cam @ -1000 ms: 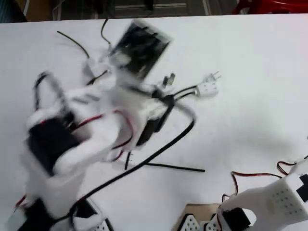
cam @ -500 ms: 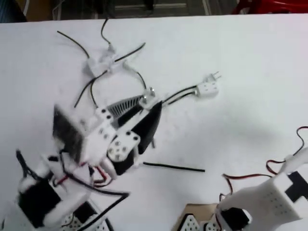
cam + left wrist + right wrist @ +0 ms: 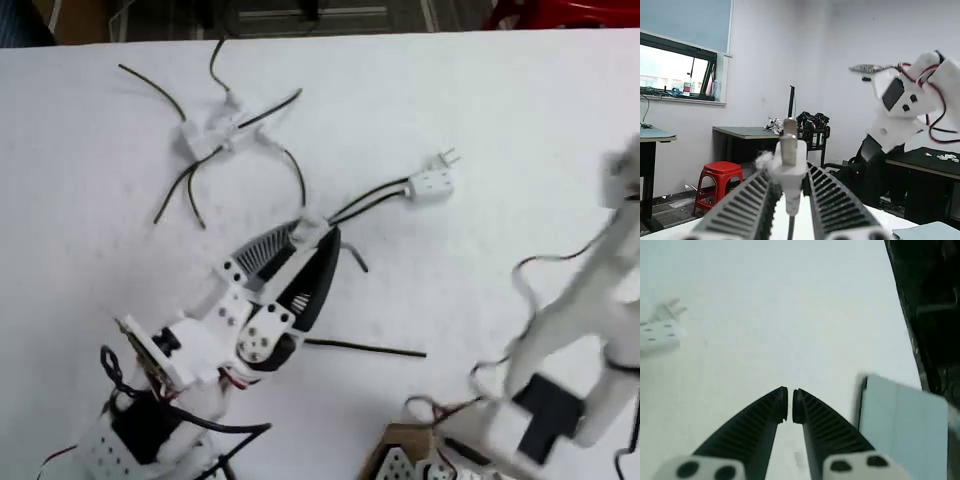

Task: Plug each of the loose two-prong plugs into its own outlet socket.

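Nearest, the left end effector (image 3: pixel 318 236) is clamped on a white two-prong plug (image 3: pixel 789 161) near the middle of the surface (image 3: pixel 520 110), the prongs pointing out past its tips. The right end effector (image 3: pixel 789 404) is almost closed, with a thin gap between its tips, and grips nothing. Farther out a second white plug (image 3: pixel 432 182) lies on the surface with its black wires, and beyond it is a tangle of white connector pieces (image 3: pixel 212 132).

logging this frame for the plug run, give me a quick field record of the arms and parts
left gripper: shut on white plug, prongs pointing outward
right gripper: shut, empty, over bare table
white pronged block: lying on table, cable attached, untouched
plug cluster: far side of table, black cables around it
loose black cable: beside left arm
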Tool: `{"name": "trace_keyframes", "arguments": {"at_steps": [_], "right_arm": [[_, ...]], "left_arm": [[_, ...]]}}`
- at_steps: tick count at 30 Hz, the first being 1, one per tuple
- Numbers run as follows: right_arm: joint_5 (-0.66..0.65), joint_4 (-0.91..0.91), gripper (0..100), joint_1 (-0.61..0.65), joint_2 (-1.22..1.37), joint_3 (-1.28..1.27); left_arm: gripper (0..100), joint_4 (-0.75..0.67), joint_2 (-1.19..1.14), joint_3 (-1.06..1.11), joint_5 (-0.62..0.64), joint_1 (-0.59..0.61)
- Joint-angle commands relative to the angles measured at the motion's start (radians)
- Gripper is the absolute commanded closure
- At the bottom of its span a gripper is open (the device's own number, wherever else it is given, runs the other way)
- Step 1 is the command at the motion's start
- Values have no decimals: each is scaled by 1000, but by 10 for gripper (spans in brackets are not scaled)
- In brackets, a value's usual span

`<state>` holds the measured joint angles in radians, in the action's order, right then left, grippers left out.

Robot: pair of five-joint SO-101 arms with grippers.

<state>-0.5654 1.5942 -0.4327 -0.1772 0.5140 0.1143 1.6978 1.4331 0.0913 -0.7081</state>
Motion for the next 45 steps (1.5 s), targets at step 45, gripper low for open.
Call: {"name": "trace_keyframes", "arguments": {"at_steps": [45], "right_arm": [[58, 111, 979, 1118, -326, 35]], "left_arm": [[978, -310, 12, 115, 6, 93]]}}
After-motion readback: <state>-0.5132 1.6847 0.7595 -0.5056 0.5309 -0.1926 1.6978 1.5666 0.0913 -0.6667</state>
